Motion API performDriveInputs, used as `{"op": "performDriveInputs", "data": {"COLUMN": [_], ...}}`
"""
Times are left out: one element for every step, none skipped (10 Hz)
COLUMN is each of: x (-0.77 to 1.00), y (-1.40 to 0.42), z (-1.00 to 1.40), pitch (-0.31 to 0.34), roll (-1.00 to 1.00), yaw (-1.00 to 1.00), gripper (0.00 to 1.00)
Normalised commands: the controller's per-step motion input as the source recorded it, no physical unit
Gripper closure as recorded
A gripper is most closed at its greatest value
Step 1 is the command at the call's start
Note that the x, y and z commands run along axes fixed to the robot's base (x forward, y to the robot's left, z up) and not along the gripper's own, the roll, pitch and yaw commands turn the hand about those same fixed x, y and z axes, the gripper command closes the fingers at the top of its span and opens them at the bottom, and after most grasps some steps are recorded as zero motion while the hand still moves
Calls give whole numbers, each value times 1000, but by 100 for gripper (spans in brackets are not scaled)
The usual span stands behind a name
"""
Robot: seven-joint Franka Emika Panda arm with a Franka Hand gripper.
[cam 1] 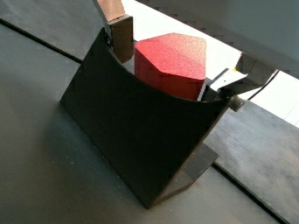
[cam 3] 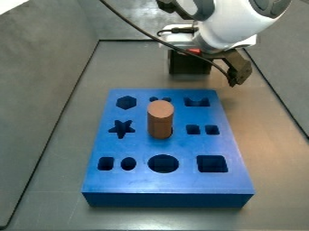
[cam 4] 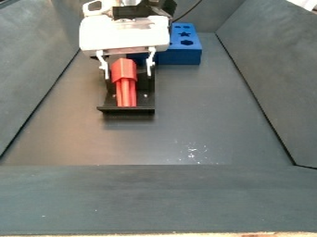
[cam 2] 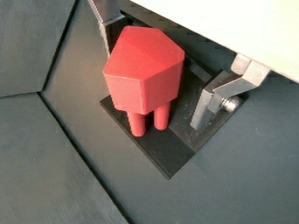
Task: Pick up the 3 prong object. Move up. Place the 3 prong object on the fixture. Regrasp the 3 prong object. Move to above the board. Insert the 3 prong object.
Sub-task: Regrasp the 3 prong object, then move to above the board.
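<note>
One small red-orange plastic block with stubby prongs (cam 2: 140,77) stands on the dark fixture (cam 1: 135,131), prongs down. Straddling it, the gripper (cam 4: 124,61) has its jaws spread wide, touching nothing. It looks light, rigid and slick; I'd pinch its flat upper sides.

White rounded arm shell, black cable, boxy white hand (cam 4: 125,63) over fixture, flat silver fingers (cam 2: 218,98) w/ screw.
</note>
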Motion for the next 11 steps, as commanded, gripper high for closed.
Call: {"op": "performDriveInputs", "data": {"x": [8, 8, 0, 322, 318, 308, 293, 289, 282, 274, 263], "y": [-3, -2, 0, 98, 95, 91, 86, 84, 80, 76, 69], "z": [-168, -167, 0, 1000, 1000, 1000, 1000, 1000, 1000, 1000, 1000], "pitch": [21, 21, 0, -129, -115, -95, -58, -42, 0, 34, 81], "roll": [49, 49, 0, 110, 102, 98, 74, 67, 61, 57, 55], "yaw": [7, 11, 0, 68, 52, 13, -48, -62, -76, -77, -67], "gripper": [0, 0, 100, 100, 100, 100, 100, 100, 100, 100, 100]}}
